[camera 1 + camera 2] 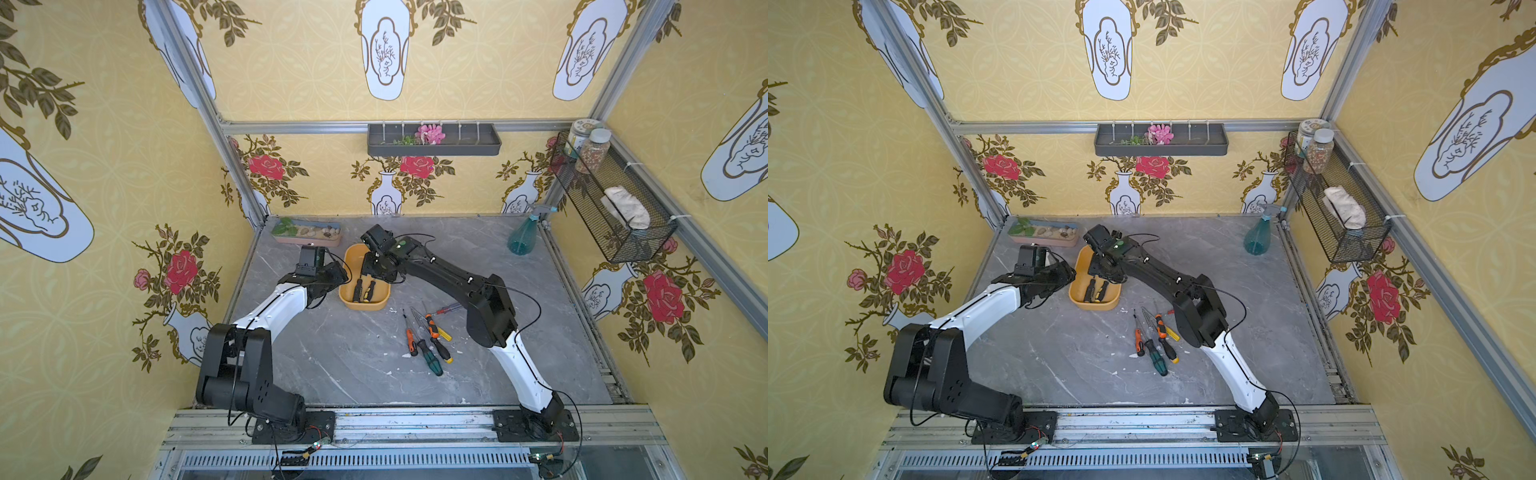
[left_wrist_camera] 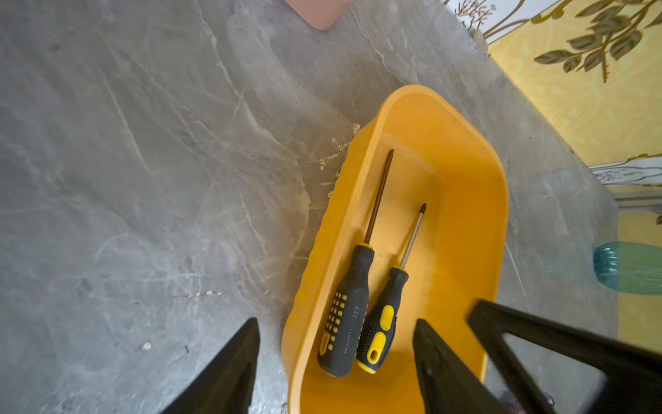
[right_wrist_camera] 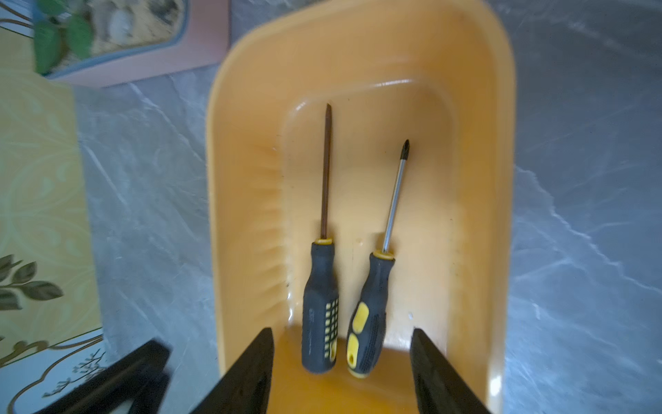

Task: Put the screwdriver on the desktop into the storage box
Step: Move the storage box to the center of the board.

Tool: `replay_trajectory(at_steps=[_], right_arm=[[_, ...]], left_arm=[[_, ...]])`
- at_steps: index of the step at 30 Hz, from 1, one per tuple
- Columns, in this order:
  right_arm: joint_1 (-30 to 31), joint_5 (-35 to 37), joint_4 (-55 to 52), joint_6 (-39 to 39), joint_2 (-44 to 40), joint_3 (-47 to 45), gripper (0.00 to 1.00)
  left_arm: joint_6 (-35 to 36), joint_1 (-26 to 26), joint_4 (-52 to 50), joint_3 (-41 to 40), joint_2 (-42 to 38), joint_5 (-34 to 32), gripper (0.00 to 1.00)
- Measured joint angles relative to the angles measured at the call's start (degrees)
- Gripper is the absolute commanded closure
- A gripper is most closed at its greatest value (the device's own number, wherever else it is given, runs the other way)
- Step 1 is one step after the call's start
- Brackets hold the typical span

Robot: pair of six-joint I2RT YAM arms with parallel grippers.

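One worktop [image 1: 316, 365] carries everything. Its box [image 1: 365, 306] stands at the far part, and both arms reach there. The right end effector [image 3: 340, 333] hangs over the box, and the left end effector [image 2: 336, 322] straddles one long wall. Both are released and grasp nothing. Two screwdrivers [image 3: 320, 304] lie inside, side by side; a heap [image 1: 435, 365] of others lies on the worktop near the right arm. I judge the crowded fingers may bump together, or one may hook the rim and tip the box. In the heap the shafts cross, so a grasp may catch two.
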Motion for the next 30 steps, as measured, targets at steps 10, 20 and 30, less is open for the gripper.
replay_trajectory(at_steps=[10,20,30], right_arm=[[-0.4,4.1,1.6,-3.5,-17.8,-22.8,0.42],[-0.7,5.0,1.8,-2.0,-24.2,-33.1,0.43],[-0.1,5.0,0.0,-3.7,-25.6,-37.3,0.45]], left_arm=[[4.9,0.0,-1.2,6.0,9.9,-0.2,0.57],[4.2,-1.0,-1.4,4.5,11.1,-0.8,0.82],[-0.7,-4.2,-3.6,0.5,5.9,-4.4,0.92]])
